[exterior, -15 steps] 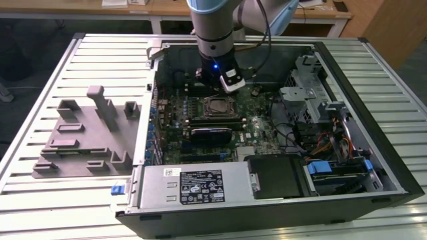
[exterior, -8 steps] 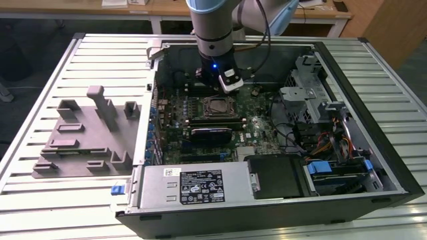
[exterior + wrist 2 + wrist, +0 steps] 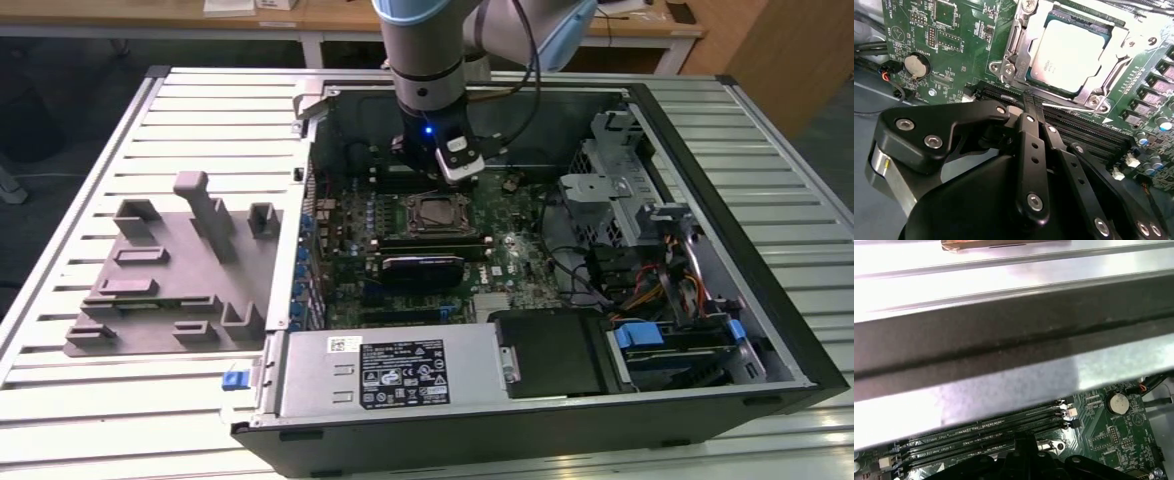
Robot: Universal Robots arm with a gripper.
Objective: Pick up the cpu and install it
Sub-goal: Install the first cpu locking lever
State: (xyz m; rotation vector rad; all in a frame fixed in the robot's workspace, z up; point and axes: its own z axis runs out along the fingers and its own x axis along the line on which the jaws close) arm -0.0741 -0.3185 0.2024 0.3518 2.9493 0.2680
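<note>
We see slatted metal table (image 3: 134, 420) under open PC case (image 3: 534, 435), desks (image 3: 334, 20) behind; cpu (image 3: 1069, 55) sits in socket (image 3: 1015, 52), gripper (image 3: 1029, 98) clenched empty, arm (image 3: 427, 50) cut off above.

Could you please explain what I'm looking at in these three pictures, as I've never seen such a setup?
It is a robot arm reaching into an open computer case lying on a slatted table. The exterior view looks on from outside; both wrist views come from cameras riding on the arm. Its gripper hangs over the green motherboard. The cpu lies in its socket, apart from the gripper. A grey holder tray sits at the exterior view's left.
</note>
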